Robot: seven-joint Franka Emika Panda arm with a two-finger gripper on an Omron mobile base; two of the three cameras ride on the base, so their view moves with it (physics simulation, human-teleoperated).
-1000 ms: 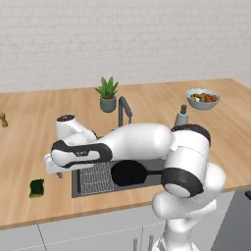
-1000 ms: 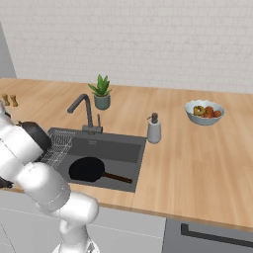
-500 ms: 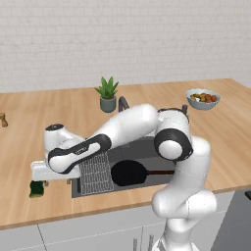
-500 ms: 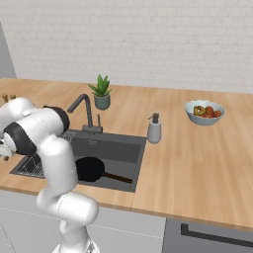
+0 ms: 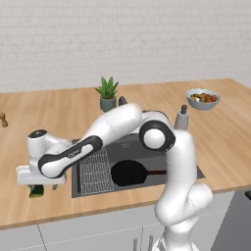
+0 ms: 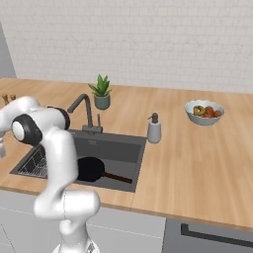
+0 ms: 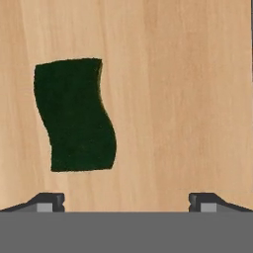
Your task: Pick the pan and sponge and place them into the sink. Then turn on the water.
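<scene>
The sponge (image 7: 74, 116) is dark green and lies flat on the wooden counter, left of centre in the hand view, ahead of one fingertip (image 7: 49, 200). My gripper (image 7: 126, 201) is open wide with nothing between its fingers. From the left base view the gripper (image 5: 41, 185) hangs just above the sponge (image 5: 36, 192), left of the sink (image 5: 147, 188). The black pan (image 5: 128, 172) lies in the basin with its handle pointing right, and shows too as the pan (image 6: 91, 169) in the right base view. No stream runs from the faucet (image 6: 81, 106).
A wire rack (image 5: 93, 166) fills the sink's left side. A soap dispenser (image 6: 154, 129) and a fruit bowl (image 6: 205, 111) stand behind and right of the sink, and a potted plant directly behind it. A small shaker (image 5: 2, 119) is at the far left.
The arm has swung left and down across the sink, bringing the open gripper low over the sponge. The pan has stayed in the basin.
</scene>
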